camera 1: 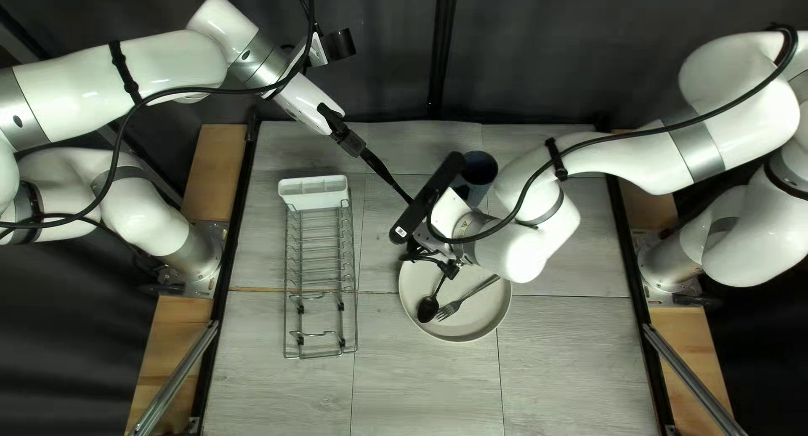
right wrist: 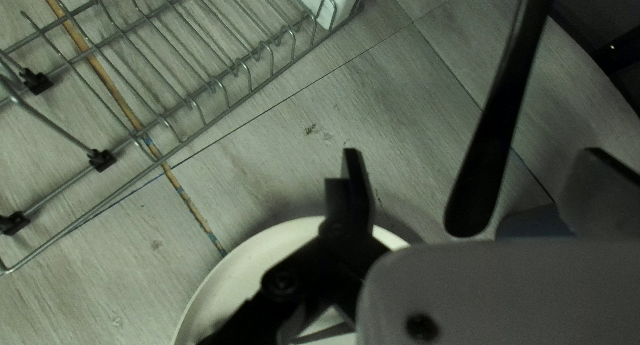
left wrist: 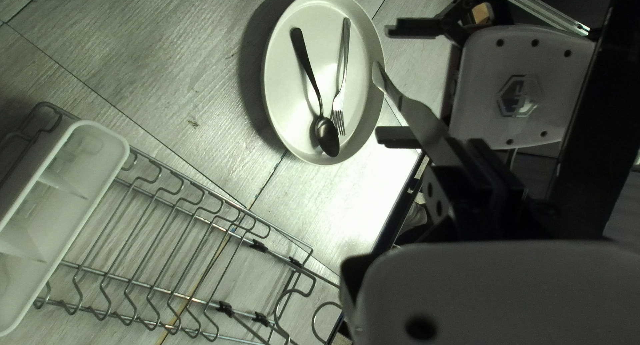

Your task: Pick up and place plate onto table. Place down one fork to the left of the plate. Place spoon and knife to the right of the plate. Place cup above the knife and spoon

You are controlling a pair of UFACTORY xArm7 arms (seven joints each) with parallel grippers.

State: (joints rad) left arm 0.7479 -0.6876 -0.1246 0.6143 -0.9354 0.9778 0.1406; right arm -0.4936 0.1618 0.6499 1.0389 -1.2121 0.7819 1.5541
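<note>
The knife [left wrist: 415, 113] is pinched in the left pincer [camera 1: 362, 151] over the worktop's [camera 1: 555, 360] far half, its long axis slanting toward the near right corner. Its free end reaches between the fingers of the right pincer [right wrist: 472, 153], spread wide and clear of it. A handover looks likely: the right should close across that end, or the knife may drop on release.

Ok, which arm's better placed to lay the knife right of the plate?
Right, likely: its open gripper straddles the knife the left gripper holds, and the right arm's base is on that side.
</note>
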